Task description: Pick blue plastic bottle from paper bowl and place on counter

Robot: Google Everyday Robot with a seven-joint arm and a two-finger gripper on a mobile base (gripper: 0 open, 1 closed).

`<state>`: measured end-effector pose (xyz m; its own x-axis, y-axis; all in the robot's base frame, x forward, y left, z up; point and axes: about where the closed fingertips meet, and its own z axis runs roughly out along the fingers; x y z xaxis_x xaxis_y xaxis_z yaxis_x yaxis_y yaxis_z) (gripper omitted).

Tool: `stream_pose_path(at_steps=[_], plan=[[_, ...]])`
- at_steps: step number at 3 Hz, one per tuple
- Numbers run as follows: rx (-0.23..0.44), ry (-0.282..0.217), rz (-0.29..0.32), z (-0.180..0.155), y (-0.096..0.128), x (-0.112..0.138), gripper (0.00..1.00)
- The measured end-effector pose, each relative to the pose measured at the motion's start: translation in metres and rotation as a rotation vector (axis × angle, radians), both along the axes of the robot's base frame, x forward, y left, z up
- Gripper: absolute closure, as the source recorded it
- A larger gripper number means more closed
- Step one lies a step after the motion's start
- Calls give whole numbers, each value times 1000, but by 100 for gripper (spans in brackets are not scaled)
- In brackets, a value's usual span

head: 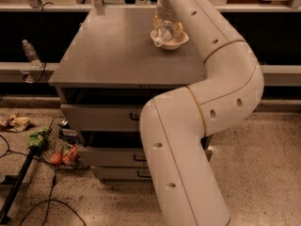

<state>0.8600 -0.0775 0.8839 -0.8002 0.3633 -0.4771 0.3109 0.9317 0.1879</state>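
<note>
One floor (263,164): speckled tan stone, filling the frame from 3 through 6 to 9 o'clock, glossy at the right.
Arm (188,140): thick white links rising from 6 o'clock, elbowing out toward 3 o'clock, then reaching back up to 12 o'clock over the far right part of the top.
Counter (117,51): flat matte grey square top, centre to 11 o'clock of the frame; most of it is bare, with a faint sheen along the near edge.
Cabinet (101,119): grey metal body under the counter, with drawers (108,155) stacked toward 6 o'clock; black handles show beside the arm.
Ledge (23,70): pale rail running off at 9 o'clock, dark recess behind it.
Far bench (70,6): light strip along 12 o'clock with metal legs.
Pole (19,182): black, slanting toward 7 o'clock, with cables (51,206) looping beside it.
Wire basket (61,147): on the floor at 8 o'clock, with red and green bits inside.
Paper bowl (182,39): off-white, at 1 o'clock on the counter.
Blue plastic bottle (166,31): lying tilted in the bowl, white cap jutting over the rim toward 7 o'clock.
Small bottle (31,53): upright on the ledge at 9 o'clock.
Wrapper (14,123): crumpled on the floor, 9 o'clock.
Gripper (163,19): at the bottle's upper end, 12 o'clock of the bowl, mostly hidden by the wrist; I cannot tell its grip.
</note>
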Motion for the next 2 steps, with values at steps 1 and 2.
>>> stream_pose_path(at_steps=[1, 2], plan=[[13, -23, 63, 17, 1, -4, 100], [47, -55, 174, 54, 1, -23, 100]])
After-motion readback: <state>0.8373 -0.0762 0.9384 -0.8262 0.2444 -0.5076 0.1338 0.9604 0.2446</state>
